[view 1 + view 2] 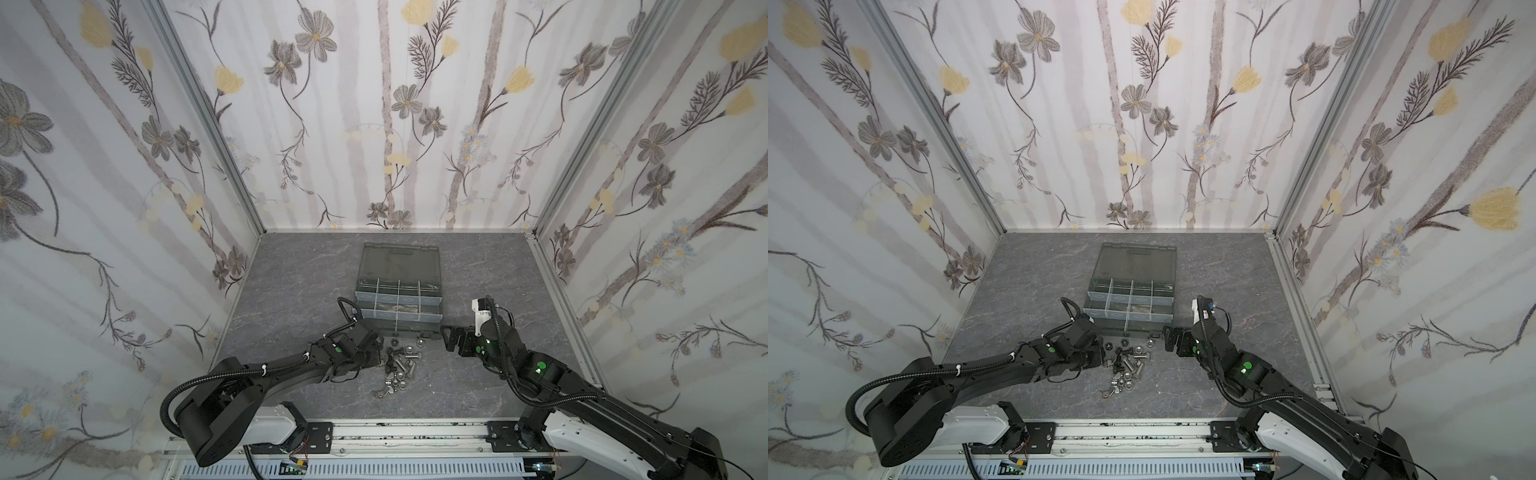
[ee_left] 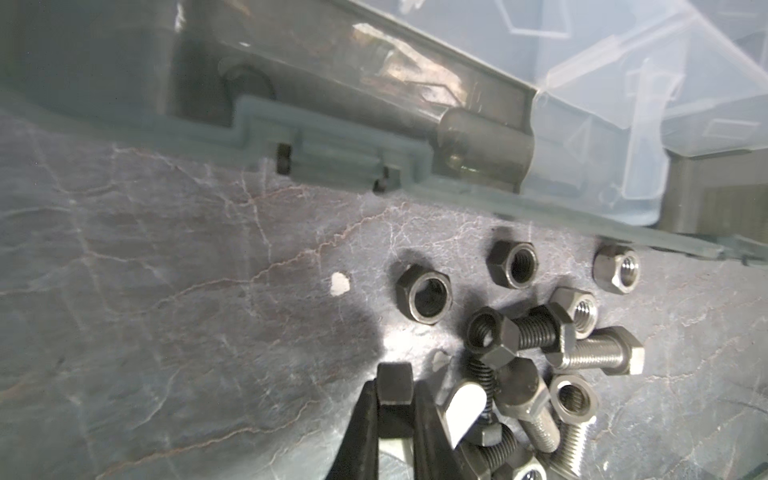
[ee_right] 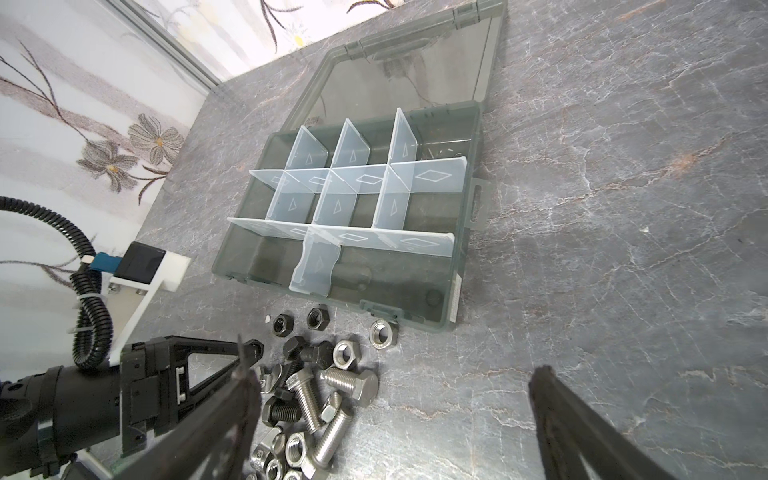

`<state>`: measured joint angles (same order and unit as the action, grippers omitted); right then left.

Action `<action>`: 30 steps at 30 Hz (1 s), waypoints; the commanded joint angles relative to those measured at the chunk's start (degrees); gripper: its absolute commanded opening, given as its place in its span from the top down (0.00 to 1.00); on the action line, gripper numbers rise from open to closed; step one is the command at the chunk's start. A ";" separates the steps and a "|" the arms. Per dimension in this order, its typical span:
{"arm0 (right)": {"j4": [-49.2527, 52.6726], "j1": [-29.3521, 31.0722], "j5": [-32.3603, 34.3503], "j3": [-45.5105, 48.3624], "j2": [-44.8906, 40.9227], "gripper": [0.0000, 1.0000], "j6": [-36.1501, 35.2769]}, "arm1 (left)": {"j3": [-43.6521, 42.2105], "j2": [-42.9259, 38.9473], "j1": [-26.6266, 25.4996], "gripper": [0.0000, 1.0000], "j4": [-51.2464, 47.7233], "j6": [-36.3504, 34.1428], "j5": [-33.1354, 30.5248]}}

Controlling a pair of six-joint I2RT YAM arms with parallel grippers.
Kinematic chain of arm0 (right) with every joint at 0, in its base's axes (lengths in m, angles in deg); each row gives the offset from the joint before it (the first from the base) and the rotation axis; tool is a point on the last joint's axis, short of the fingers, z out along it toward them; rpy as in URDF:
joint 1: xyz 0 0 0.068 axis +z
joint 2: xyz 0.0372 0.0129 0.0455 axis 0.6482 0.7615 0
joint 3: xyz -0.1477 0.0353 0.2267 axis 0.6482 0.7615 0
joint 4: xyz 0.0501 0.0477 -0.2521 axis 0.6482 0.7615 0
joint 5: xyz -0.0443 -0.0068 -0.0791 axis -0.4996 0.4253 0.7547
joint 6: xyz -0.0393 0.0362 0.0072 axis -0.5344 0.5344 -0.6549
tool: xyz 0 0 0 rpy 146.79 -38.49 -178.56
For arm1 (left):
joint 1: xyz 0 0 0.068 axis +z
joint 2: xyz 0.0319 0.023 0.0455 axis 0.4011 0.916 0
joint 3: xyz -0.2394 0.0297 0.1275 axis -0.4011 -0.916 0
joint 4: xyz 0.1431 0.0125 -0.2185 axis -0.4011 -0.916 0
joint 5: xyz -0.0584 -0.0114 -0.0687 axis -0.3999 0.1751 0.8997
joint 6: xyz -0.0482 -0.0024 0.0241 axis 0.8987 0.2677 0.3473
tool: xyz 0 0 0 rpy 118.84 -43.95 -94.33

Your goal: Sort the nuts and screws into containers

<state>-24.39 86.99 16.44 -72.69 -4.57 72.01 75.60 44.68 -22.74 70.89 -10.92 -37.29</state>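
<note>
Left gripper [image 2: 395, 399] pinched shut on small black hex metal piece [image 2: 395, 384] at pile edge. Nut or screw head, can't tell. Loose silver and black screws and nuts [image 1: 399, 368] heaped just in front of dark grey divided organiser case [image 3: 473, 137]. Right gripper [image 1: 448, 338] jaws wide, empty, beside case. Suggest: lift straight up clear of neighbours, confirm type, release low in compartment.
</note>
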 commanded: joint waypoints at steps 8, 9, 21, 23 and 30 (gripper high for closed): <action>-0.56 0.08 5.99 -1.04 -2.59 0.00 -2.35 | 3.21 -8.33 0.80 0.90 0.22 -6.97 -2.89; -0.61 0.08 5.94 -1.13 -2.81 0.00 -2.36 | 3.97 -8.43 1.31 0.90 0.24 -7.79 -2.85; -1.23 0.08 5.00 -3.29 -5.28 0.00 -4.77 | 7.00 -4.59 7.47 0.90 1.34 -14.07 -0.40; -1.32 0.08 4.68 -3.31 -5.11 0.00 -4.89 | 7.30 -4.05 8.89 0.90 1.16 -15.14 -0.53; -3.23 0.03 5.03 -2.91 -2.64 0.00 -5.25 | 3.08 -9.67 18.89 0.90 1.80 -16.82 7.31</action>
<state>-24.59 86.99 20.53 -75.53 -8.11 67.29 78.64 35.41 -4.56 70.67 -26.37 -35.02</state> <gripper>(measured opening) 0.996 0.128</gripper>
